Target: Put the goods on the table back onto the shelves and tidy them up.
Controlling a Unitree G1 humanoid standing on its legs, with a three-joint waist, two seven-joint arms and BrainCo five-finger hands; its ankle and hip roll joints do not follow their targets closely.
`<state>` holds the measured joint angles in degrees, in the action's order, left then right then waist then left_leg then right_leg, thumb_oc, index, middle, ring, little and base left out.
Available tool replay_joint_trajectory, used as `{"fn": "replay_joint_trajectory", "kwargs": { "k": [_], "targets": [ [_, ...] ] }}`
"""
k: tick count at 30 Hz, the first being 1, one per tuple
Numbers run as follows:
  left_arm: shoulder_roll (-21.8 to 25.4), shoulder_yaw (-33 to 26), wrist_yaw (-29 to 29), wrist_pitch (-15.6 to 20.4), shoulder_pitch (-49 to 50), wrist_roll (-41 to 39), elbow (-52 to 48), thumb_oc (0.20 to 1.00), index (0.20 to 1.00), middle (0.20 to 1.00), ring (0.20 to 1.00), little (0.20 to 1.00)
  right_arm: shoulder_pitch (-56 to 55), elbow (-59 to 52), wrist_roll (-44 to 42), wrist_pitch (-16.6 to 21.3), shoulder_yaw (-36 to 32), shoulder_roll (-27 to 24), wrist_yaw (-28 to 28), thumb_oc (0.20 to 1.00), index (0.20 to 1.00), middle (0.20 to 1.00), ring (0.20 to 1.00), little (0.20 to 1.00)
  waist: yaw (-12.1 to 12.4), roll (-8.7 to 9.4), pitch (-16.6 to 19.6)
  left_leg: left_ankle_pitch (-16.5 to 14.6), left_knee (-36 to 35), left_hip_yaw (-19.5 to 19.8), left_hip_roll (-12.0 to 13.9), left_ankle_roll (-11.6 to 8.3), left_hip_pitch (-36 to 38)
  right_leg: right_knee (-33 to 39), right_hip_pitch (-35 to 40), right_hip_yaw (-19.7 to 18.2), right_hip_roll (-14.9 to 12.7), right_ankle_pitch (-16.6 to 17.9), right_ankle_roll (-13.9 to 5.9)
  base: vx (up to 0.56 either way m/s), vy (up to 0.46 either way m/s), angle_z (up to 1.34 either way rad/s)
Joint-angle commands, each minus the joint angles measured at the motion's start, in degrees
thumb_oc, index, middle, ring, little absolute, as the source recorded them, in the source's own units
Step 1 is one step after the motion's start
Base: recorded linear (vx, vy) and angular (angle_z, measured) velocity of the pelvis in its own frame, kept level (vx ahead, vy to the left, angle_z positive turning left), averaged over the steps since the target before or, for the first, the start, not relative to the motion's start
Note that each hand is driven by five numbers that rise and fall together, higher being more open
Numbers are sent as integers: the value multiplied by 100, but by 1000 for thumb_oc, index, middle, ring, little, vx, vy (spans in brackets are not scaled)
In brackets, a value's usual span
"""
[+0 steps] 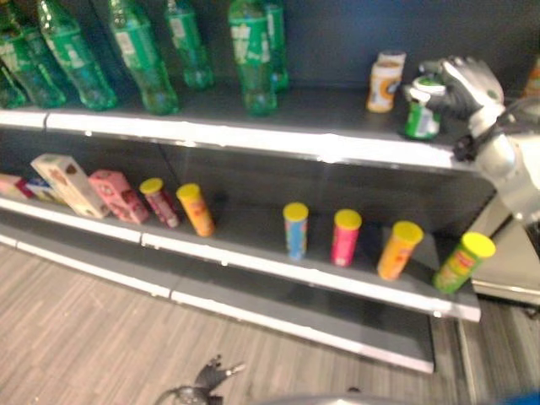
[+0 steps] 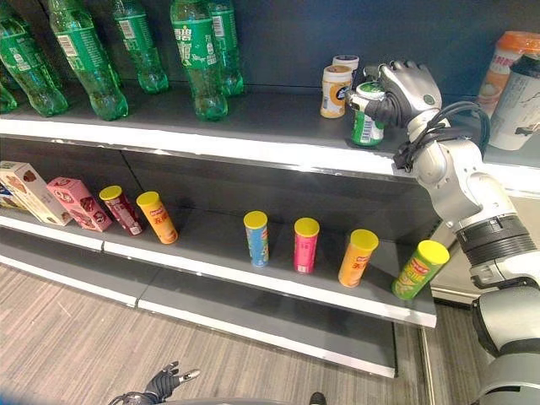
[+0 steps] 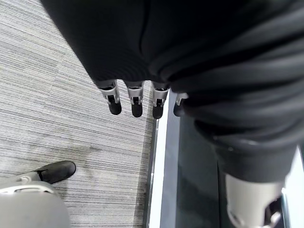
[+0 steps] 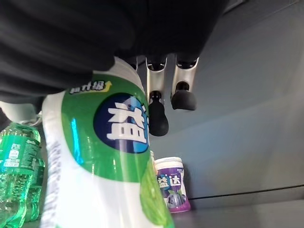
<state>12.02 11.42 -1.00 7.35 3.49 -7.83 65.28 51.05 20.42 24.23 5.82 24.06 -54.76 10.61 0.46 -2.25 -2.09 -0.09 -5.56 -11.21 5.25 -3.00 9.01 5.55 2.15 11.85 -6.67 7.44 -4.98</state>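
the green and white tub [image 2: 366, 116] stands at the upper right of the right eye view, on the top shelf [image 2: 253, 118] just beside an orange tub [image 2: 336, 91], with your right hand [image 2: 403, 89] curled round its upper part. it looks light, stiff and smooth, likely slippery, so hold its middle. your left hand [image 3: 135, 99] hangs low, fingers straight and empty.

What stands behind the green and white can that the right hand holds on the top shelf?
Behind the green can in the right hand stands an orange can. The purple can stands farther back; the hand covers the rest.
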Motion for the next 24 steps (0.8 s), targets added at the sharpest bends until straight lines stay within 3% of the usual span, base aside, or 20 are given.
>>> {"fn": "replay_joint_trajectory", "kwargs": {
  "k": [1,4,5,6,7,17,24],
  "targets": [
    [200,423,-84,93,-437,58,236,1000,1000,1000,1000,1000,226,212,155,-64,-77,16,258,200,200,200,200,200,65,216,-63,161,86,-630,102,-460,-120,-97,843,368,-120,-948,-269,0,0,0],
    [203,416,-84,83,-428,76,230,1000,1000,1000,1000,1000,152,102,127,-47,-130,40,241,200,200,200,200,200,67,218,-60,153,86,-635,103,-461,-91,-96,860,384,-114,-951,-265,0,0,0],
    [200,412,-83,79,-415,77,220,1000,1000,1000,1000,1000,87,47,111,-42,-161,69,233,275,275,275,275,275,67,217,-62,145,82,-633,104,-457,-79,-95,861,395,-116,-948,-267,0,0,0],
    [202,413,-83,79,-414,77,219,1000,1000,1000,1000,1000,83,45,111,-43,-165,69,232,432,432,432,432,432,67,218,-61,145,82,-632,104,-457,-78,-95,861,395,-116,-948,-267,0,0,0],
    [202,410,-84,83,-410,82,213,1000,1000,1000,1000,1000,32,-1,98,-38,-191,84,227,1000,1000,1000,1000,1000,63,214,-56,139,82,-632,105,-452,-73,-92,865,392,-115,-952,-268,0,0,0],
    [261,414,5,114,-434,136,180,1000,1000,1000,1000,1000,79,-267,-3,-8,-241,109,188,1000,1000,1000,1000,1000,31,231,-56,127,86,-682,111,-440,-47,-74,865,373,-129,-942,-281,0,0,0],
    [203,381,19,59,-418,201,169,1000,1000,1000,1000,1000,-425,-1018,-309,-29,-1055,313,498,1000,1000,1000,1000,1000,-50,174,-56,103,68,-717,115,-430,-19,-73,854,345,-126,-929,-289,0,0,0]
  ]
}}
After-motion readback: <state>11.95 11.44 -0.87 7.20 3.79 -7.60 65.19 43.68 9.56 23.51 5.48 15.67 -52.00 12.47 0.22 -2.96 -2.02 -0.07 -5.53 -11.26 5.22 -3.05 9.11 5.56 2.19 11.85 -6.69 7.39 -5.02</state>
